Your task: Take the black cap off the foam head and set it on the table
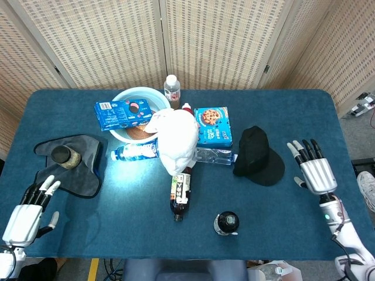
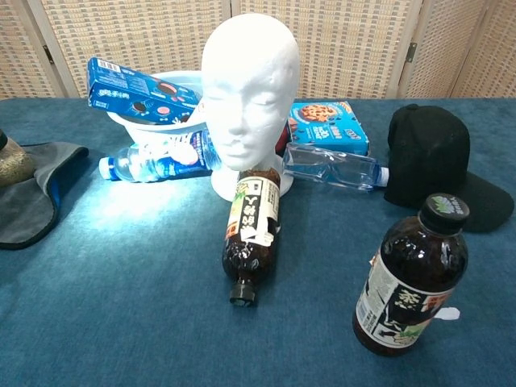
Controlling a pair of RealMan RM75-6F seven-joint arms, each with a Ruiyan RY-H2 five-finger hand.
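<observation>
The black cap [image 1: 256,155] lies flat on the blue table [image 1: 293,117], right of the white foam head [image 1: 176,140]; the chest view shows the cap [image 2: 431,165] at far right and the bare foam head [image 2: 248,89] upright in the middle. My right hand [image 1: 314,171] hovers to the right of the cap, apart from it, fingers spread and holding nothing. Near the table's front left corner my left hand [image 1: 28,211] rests with its fingers apart, also holding nothing. Neither hand shows in the chest view.
A dark bottle [image 1: 180,193] lies in front of the foam head and another [image 1: 226,222] stands near the front edge. A clear plastic bottle, a cookie box [image 1: 212,124], a bowl [image 1: 132,102] with a blue box, a water bottle [image 1: 135,152] and a grey cloth [image 1: 76,167] with a jar crowd the rest.
</observation>
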